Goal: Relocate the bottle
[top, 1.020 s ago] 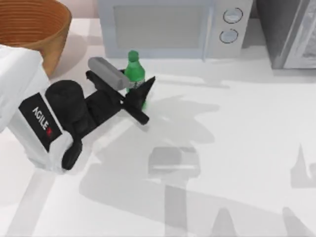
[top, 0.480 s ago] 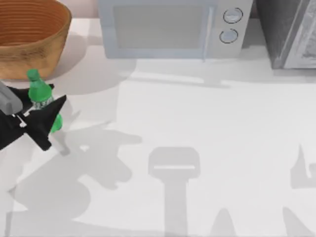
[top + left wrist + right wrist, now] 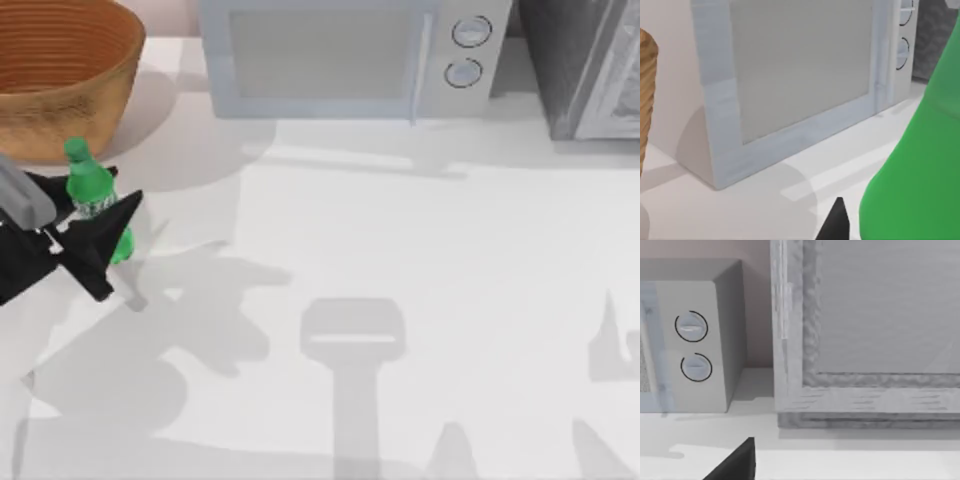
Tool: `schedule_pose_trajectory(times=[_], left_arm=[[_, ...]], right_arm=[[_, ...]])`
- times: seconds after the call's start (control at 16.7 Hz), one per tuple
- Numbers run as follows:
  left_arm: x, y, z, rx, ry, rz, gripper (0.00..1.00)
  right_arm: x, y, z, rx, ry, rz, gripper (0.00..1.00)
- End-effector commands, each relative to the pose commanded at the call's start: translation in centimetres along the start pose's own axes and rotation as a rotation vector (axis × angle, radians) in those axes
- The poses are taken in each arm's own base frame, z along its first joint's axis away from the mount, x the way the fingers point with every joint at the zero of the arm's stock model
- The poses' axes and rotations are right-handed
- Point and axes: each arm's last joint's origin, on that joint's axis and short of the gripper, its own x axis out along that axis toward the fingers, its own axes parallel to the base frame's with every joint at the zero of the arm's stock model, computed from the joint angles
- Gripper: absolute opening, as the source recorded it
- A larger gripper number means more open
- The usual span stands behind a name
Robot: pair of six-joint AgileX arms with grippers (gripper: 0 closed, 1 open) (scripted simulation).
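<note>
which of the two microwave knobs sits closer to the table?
The lower knob of the microwave; the upper knob sits directly above it on the control panel.

Left gripper (image 3: 98,232) runs off the top view's left edge, arm cut away, and its dark fingers cover the lower half of the bottle (image 3: 91,190), so the base can't be seen. Whether the bottle touches the table (image 3: 400,250) or hangs above it — can't tell. Basket (image 3: 62,70) is clipped at the top and left edges. Microwave (image 3: 340,60) loses its top to the frame, and the grey cabinet (image 3: 590,70) at the right is cropped too. In the left wrist view the bottle (image 3: 920,170) spills past the frame, cap and base both out of shot. In the right wrist view, a dark fingertip (image 3: 737,462) pokes in at the edge, the rest cut off.
</note>
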Motion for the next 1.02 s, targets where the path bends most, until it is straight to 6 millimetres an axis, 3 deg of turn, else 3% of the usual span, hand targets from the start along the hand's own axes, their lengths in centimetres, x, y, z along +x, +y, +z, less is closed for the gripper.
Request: schedule_pose_trajectory(times=[0.3, 0.6, 1.02], left_arm=[[3.7, -0.1, -2.6, -0.007, 0.004, 0.008, 0.0], [4.2, -0.1, -2.9, -0.006, 0.003, 0.008, 0.0], [4.2, -0.1, -2.9, -0.006, 0.003, 0.008, 0.53]], right_arm=[[0.0, 0.0, 0.0, 0.0, 0.0, 0.0, 1.0], [0.0, 0.0, 0.0, 0.0, 0.0, 0.0, 1.0], [0.0, 0.0, 0.0, 0.0, 0.0, 0.0, 1.0]])
